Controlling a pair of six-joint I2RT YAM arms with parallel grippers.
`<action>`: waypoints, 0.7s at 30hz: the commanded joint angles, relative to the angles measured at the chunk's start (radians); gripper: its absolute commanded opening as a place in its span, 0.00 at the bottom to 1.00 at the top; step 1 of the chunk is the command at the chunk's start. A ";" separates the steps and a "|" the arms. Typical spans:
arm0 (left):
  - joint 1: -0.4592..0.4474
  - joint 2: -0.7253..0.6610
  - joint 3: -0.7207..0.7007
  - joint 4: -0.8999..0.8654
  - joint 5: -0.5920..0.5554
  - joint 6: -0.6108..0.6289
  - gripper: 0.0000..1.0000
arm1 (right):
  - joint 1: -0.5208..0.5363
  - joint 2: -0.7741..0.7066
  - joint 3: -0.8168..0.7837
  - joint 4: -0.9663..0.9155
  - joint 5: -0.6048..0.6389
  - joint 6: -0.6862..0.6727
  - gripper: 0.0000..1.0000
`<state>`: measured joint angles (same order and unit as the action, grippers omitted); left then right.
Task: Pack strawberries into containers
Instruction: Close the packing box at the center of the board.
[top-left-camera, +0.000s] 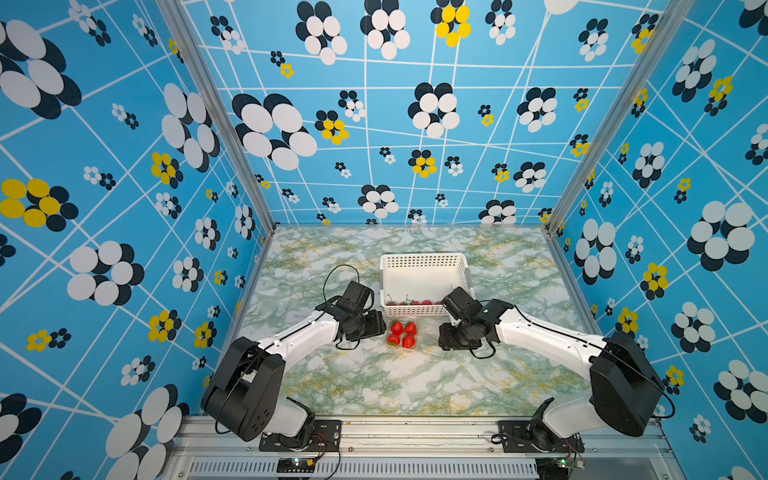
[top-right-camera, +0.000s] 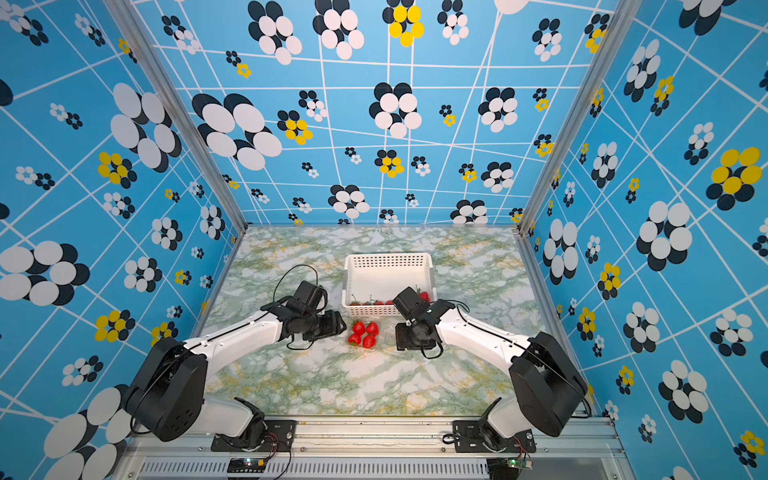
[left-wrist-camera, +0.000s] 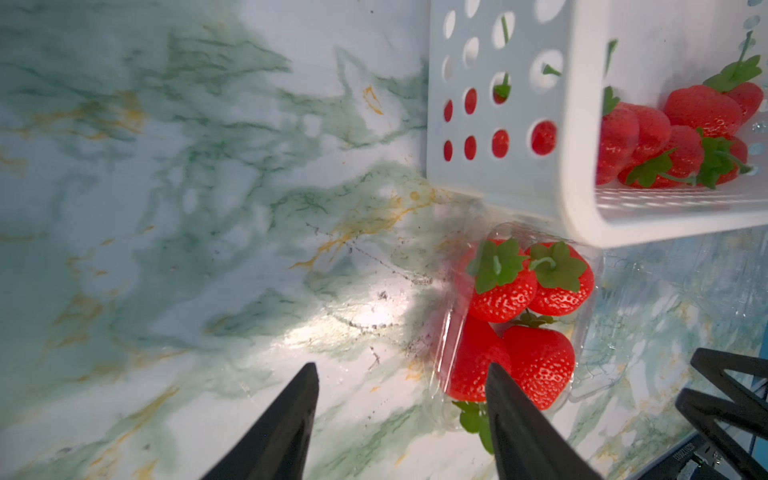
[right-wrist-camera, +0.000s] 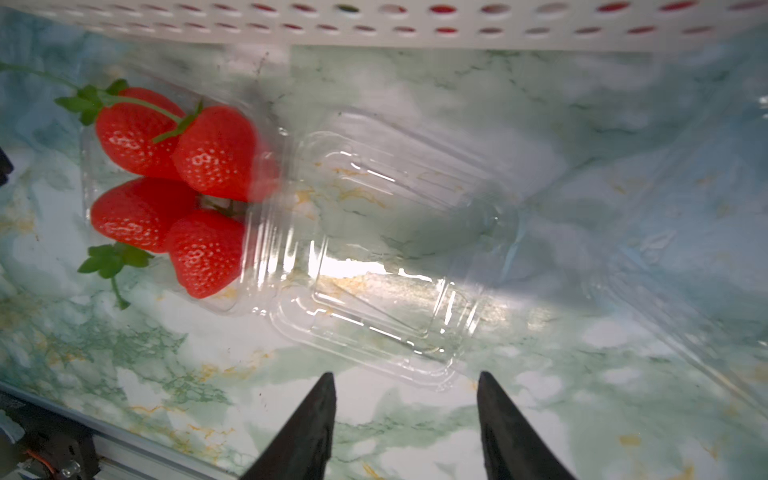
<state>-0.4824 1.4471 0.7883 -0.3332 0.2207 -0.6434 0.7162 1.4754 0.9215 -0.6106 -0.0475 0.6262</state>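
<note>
Seen from above, in both top views, a white basket stands on the marbled table. Just in front of it, four strawberries lie in a square. Their clear box nearly vanishes against the marble, with only faint glints marking it. More strawberries show as a red strip above the basket's near wall, and the rest are hidden behind it. The left arm and right arm flank the four, each wrist covering its own fingers, so neither grip can be read here.

At the left wrist, the left gripper has its jaws apart with bare table between them. One fingertip overlaps the box, and I cannot tell whether it touches. All four strawberries sit inside the box, one leafy cap partly hidden behind that finger. The basket is cut off by the frame. Strawberries are piled inside it, and red shows through its holes.

At the right wrist, the right gripper is likewise spread and grips nothing. The lid lies open and flat on the table, its free edge just ahead of the fingertips. The filled half of the box lies to the left of it. The basket is only a cropped strip of wall. More clear plastic beside the lid is too smeared to make out.
</note>
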 joint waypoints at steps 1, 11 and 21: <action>-0.011 0.030 0.031 0.022 0.007 0.012 0.65 | -0.043 -0.032 -0.043 0.063 -0.054 0.026 0.57; -0.021 0.068 0.054 0.025 0.003 0.012 0.65 | -0.091 0.008 -0.058 0.122 -0.121 0.014 0.57; -0.024 0.078 0.052 0.021 0.003 0.008 0.64 | -0.103 0.047 -0.080 0.167 -0.135 0.016 0.57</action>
<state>-0.4980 1.5112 0.8169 -0.3092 0.2207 -0.6434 0.6239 1.5181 0.8600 -0.4561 -0.1707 0.6334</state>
